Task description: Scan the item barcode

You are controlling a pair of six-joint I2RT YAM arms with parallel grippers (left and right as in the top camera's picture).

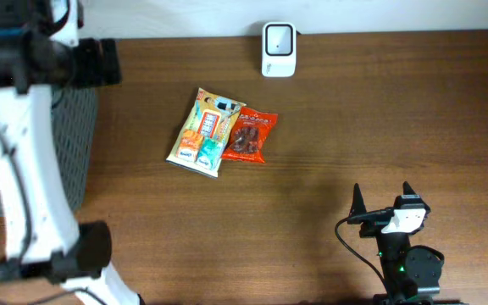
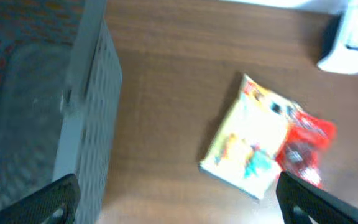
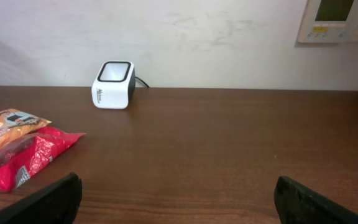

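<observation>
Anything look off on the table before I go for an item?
Nothing spilled or damaged. The yellow packet and red packet lie askew, touching edge to edge, which may complicate picking one. The scanner stands upright.

**A:** ok what's actually sitting on the table (image 1: 346,119) to be scanned?

**B:** two snack packs lying flat around the middle. There's a yellow packet (image 1: 205,131) with busy colourful print, turned a bit off-square. A smaller red packet (image 1: 250,135) sits right against its right side, touching.

**A:** and the scanner (image 1: 279,49)?

**B:** little white box with a dark window on its face, standing upright at the back edge by the wall (image 3: 229,37), well apart from both packs.
</observation>
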